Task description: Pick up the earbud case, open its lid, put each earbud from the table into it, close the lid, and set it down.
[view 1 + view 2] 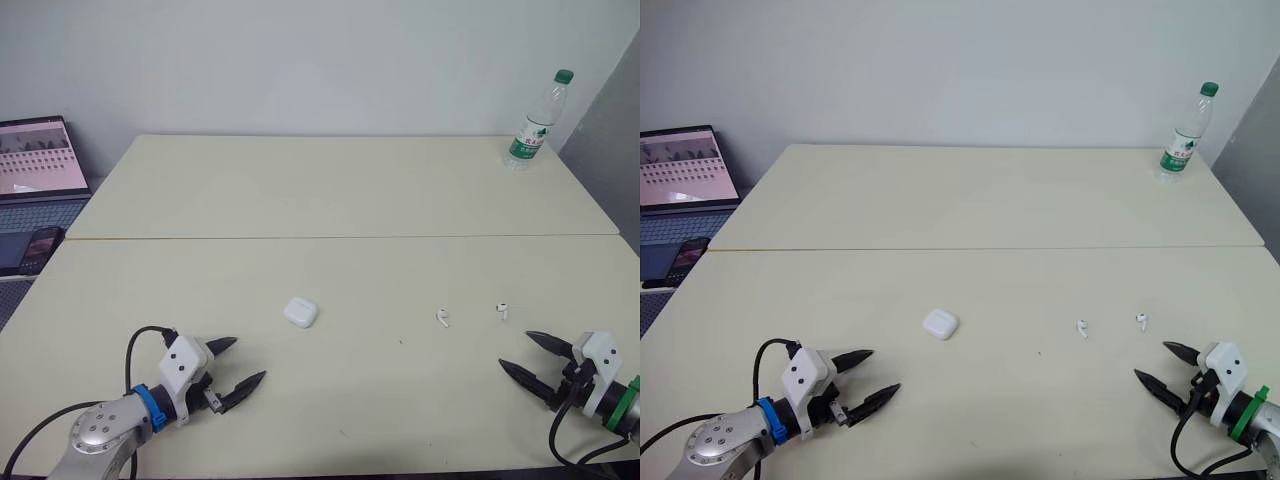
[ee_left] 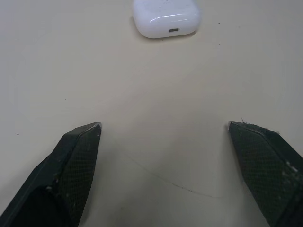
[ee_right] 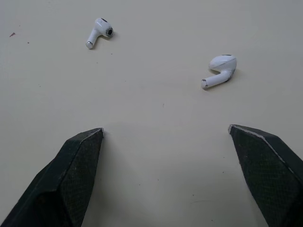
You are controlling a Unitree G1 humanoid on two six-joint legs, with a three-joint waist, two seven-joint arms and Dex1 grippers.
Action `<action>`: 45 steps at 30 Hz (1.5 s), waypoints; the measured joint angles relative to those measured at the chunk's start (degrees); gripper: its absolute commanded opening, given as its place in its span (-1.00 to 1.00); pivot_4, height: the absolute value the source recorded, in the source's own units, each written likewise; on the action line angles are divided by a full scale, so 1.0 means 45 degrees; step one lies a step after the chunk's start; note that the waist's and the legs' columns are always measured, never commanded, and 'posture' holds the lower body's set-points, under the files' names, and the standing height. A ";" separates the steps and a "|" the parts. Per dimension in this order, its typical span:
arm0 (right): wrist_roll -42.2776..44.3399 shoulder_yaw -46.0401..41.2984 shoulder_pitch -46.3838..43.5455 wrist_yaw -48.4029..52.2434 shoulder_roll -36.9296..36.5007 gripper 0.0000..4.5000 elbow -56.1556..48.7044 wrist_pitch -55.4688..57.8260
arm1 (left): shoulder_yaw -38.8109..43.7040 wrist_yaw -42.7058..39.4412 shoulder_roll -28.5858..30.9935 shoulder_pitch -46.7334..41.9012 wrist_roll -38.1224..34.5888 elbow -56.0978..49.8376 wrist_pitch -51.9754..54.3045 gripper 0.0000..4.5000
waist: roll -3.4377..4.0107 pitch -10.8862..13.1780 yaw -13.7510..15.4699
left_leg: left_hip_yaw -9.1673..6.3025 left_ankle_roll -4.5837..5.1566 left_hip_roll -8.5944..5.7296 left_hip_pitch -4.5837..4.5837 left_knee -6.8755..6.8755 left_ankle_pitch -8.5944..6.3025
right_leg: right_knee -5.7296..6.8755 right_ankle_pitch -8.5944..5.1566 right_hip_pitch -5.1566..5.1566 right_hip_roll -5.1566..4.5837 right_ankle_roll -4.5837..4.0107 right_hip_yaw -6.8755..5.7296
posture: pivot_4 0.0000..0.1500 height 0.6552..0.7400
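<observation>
A white earbud case [image 1: 300, 312] lies shut on the cream table, a little left of centre; it also appears ahead of my left fingers [image 2: 165, 17]. Two white earbuds lie to its right: one [image 1: 442, 318] nearer the middle, the other [image 1: 502, 310] further right, both also in the right wrist view [image 3: 98, 31] [image 3: 220, 70]. My left gripper [image 1: 238, 365] is open near the front left edge, short of the case, holding nothing. At the front right, my right gripper [image 1: 528, 354] is open and empty, just short of the earbuds.
A clear plastic water bottle [image 1: 537, 122] with a green cap stands at the far right corner of the table. An open laptop [image 1: 38, 170] and a phone [image 1: 40, 245] sit on a lower surface at the left. A seam [image 1: 340, 238] crosses the table.
</observation>
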 measured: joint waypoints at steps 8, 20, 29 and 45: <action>0.0437 -0.0306 0.1075 0.0378 -0.0527 0.97 -0.0939 0.0317 | -0.0300 -0.0003 -0.0293 -0.0379 0.0117 0.0120 0.0053 1.00 | 0.0016 -0.0008 0.0073 | -0.0004 0.0003 -0.0007 -0.0001 0.0012 -0.0001 | 0.0007 -0.0002 0.0005 -0.0003 0.0009 0.0000 | 1.00 0.91; 0.0618 -0.0305 0.1364 0.0180 -0.0536 0.97 -0.2054 0.0829 | -0.0247 0.0107 -0.0829 -0.0128 0.0048 -0.0186 0.0147 1.00 | 0.0017 -0.0009 0.0063 | -0.0003 0.0005 -0.0009 -0.0002 0.0023 0.0000 | 0.0012 0.0003 0.0009 -0.0003 0.0020 0.0002 | 1.00 0.91; 0.1302 -0.0318 0.1628 0.0535 -0.0468 0.97 -0.2907 0.0919 | -0.0236 0.0557 -0.1298 0.0198 -0.0045 -0.0706 0.0376 1.00 | 0.0011 -0.0005 0.0052 | -0.0007 0.0005 -0.0007 0.0000 0.0024 0.0000 | 0.0021 0.0000 0.0009 0.0000 0.0025 0.0002 | 1.00 0.91; 0.2659 0.0216 0.2242 -0.0038 -0.0118 0.97 -0.7225 0.2505 | -0.1975 0.2965 -0.3397 -0.1310 0.1337 -0.0893 0.0587 1.00 | -0.0076 0.0018 0.0059 | -0.0017 0.0005 -0.0008 -0.0003 0.0046 0.0002 | 0.0050 0.0004 0.0010 0.0012 0.0027 -0.0001 | 1.00 0.91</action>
